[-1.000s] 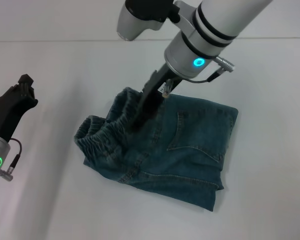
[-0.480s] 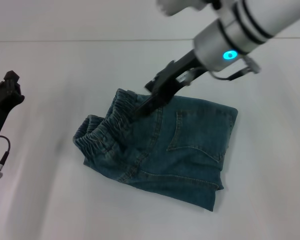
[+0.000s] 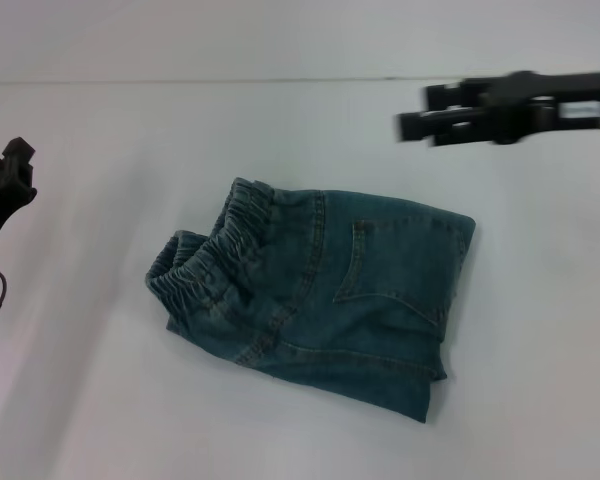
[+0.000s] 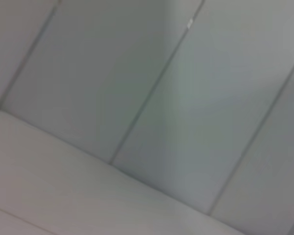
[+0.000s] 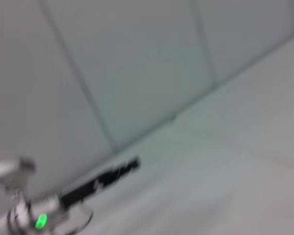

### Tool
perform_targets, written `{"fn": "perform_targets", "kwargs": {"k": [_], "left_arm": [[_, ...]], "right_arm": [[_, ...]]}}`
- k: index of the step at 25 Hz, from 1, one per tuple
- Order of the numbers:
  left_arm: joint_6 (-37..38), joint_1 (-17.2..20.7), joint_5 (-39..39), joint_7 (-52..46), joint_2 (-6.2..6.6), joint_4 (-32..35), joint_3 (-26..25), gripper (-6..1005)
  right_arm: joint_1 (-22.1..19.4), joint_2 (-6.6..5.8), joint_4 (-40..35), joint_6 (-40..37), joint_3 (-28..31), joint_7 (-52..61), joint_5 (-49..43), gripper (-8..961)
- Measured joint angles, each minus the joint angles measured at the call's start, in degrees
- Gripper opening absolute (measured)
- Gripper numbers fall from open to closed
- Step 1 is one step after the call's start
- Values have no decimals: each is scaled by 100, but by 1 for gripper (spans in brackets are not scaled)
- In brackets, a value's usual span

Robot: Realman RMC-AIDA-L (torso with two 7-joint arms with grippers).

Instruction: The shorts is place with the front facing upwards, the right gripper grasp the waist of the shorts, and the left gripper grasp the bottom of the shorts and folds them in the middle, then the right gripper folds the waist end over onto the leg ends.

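We see shorts (image 3: 320, 300) folded on white table (image 3: 100, 400), gathered waist (image 3: 215, 262) toward robot's left, stitched pocket (image 3: 380, 265) facing up. Right gripper (image 3: 420, 122) hangs above table beyond shorts, well apart from cloth, holding nothing; we cannot tell its finger spacing. Left gripper (image 3: 15, 170) sits at far left edge, away from shorts; it is shut.

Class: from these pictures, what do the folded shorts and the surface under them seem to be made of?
The shorts: seemingly denim, blue-green and faded, with visible seams, a stitched pocket and a puckered elastic waist. The table: smooth, matte white; the material is unclear.
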Motion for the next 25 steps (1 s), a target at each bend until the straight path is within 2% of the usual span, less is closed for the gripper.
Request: {"fn": "perform_targets", "kwargs": {"k": [4, 7, 8, 13, 16, 18, 22, 25], "left_arm": [[392, 50, 4, -1075, 27, 614, 848, 42], [1030, 171, 4, -1650, 28, 1181, 1445, 91], [1581, 276, 6, -1847, 18, 1610, 1899, 108], [2756, 513, 309, -2447, 33, 2843, 3110, 190], [3284, 549, 851, -2994, 12, 3564, 3411, 283], [3469, 536, 1183, -3230, 2, 3802, 3490, 361], [3647, 511, 1724, -3606, 4, 4075, 3582, 532], [3725, 533, 1811, -3710, -9, 4194, 3571, 674]], "right_arm": [[-721, -91, 350, -178, 592, -510, 604, 899], [-1015, -121, 607, -387, 774, -789, 699, 899], [-1106, -121, 693, -457, 814, -901, 703, 899], [-1393, -95, 974, -924, 886, -1648, 675, 899], [-1443, -150, 1193, -1178, 868, -1966, 552, 899], [-1448, -158, 1302, -1225, 873, -2172, 302, 899], [-1453, -89, 1371, -1058, 910, -2358, -263, 900], [-1441, -73, 1524, -915, 919, -2417, -337, 900]]}}
